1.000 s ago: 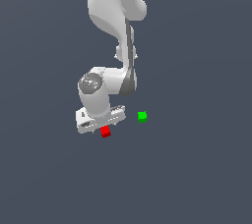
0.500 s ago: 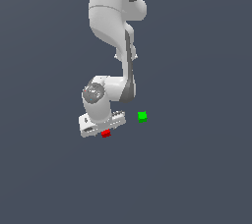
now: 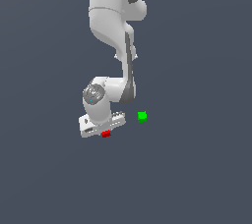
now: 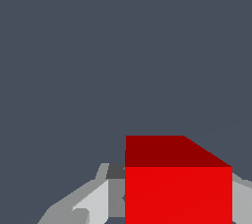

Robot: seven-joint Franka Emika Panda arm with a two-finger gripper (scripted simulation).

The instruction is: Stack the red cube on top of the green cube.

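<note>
The red cube lies on the floor, directly under my white gripper, which has come down over it. In the wrist view the red cube fills the space between the two grey fingers. The jaws press against both of its sides with no gap showing. The cube still rests at floor level. The green cube sits apart on the floor, towards the exterior view's right and a little further back. It is out of the wrist view.
The floor is a plain dark grey surface. The white arm rises above the gripper, near the top middle of the exterior view.
The gripper has come down over the red cube, most of the way in the first half second. Both cubes stay where they were.
</note>
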